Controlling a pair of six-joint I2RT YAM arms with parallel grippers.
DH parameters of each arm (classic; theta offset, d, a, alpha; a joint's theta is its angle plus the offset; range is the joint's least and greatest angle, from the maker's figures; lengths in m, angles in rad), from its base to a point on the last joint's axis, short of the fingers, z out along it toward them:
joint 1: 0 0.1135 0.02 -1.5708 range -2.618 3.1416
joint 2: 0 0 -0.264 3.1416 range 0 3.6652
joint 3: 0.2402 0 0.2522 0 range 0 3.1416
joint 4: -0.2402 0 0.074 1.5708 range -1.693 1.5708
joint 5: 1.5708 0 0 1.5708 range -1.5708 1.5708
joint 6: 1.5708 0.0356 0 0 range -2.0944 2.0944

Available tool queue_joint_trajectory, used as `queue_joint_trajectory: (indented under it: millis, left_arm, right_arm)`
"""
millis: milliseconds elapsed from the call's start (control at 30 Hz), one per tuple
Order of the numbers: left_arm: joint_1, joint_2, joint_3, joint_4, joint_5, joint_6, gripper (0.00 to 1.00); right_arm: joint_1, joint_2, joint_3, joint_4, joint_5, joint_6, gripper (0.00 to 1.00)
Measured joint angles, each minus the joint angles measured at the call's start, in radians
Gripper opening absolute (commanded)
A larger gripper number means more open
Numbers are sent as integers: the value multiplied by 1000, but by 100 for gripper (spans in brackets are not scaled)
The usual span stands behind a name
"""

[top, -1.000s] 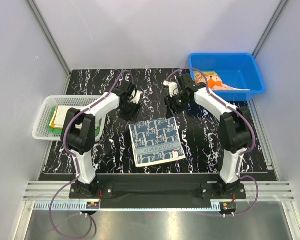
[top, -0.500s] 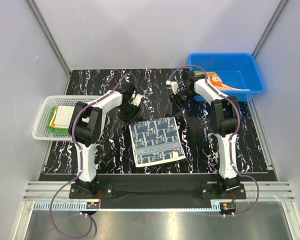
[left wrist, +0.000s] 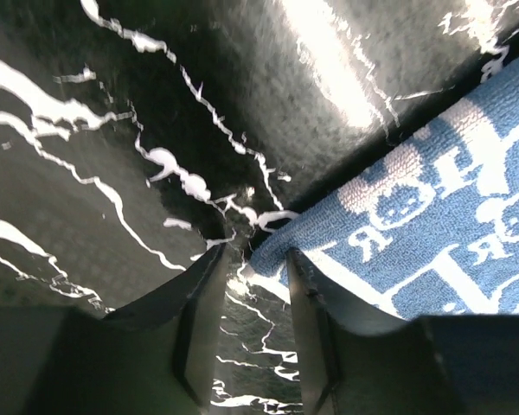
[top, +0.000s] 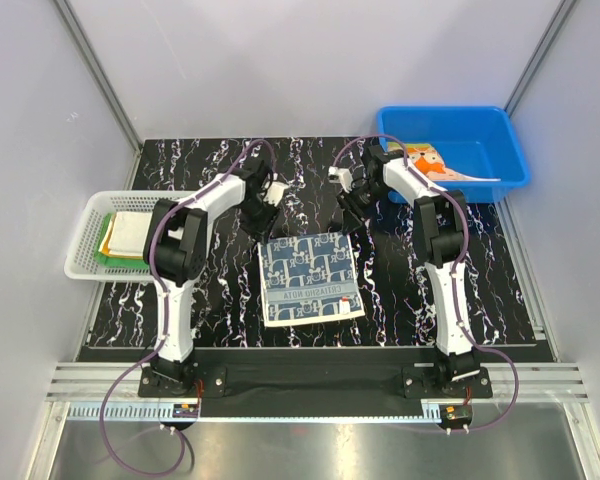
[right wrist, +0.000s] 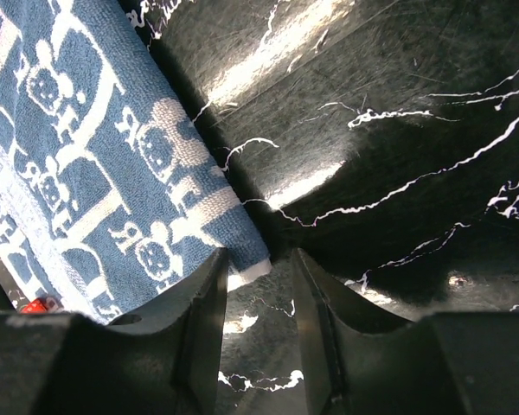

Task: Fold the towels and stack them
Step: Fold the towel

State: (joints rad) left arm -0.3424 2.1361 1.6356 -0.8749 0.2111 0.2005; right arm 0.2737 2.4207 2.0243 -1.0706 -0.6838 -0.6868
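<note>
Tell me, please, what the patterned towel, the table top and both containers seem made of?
The towel looks like matte terry cotton: fuzzy looped pile. The table top seems glossy black marble-look laminate or stone: glare, white veins. The white basket looks like moulded plastic lattice; the blue bin, smooth solid plastic.

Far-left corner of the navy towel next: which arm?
Left. The left tool is at that corner of the towel, tip between its open fingers. The right tool is at the far-right corner.
</note>
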Motion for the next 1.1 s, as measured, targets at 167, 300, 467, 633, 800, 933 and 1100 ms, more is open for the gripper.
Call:
queue_joint_trajectory:
  millis: [167,300,467,633,800,933,1100]
  left_arm:
    - [5,6,15,-6,3,19,41]
    - [26,6,19,-23,3,38,40]
    - [56,6,40,-25,15,53,43]
    - [71,7,63,-39,84,82,46]
    - [67,27,116,-64,163,117,46]
    - [65,52,124,-85,206,145,47]
    - [65,82,124,-119,240,171,44]
  right_arm:
    - [-3,1,1,-9,-2,-26,14]
    - [-14,3,1,-24,-15,-43,0]
    - [-26,3,-16,-8,-17,-42,0]
    - [-26,-3,-47,13,-32,-39,0]
    - [-27,-3,-49,16,-33,-32,0]
    - [-27,-3,-49,18,-33,-30,0]
    - [-27,-3,-49,18,-32,-27,0]
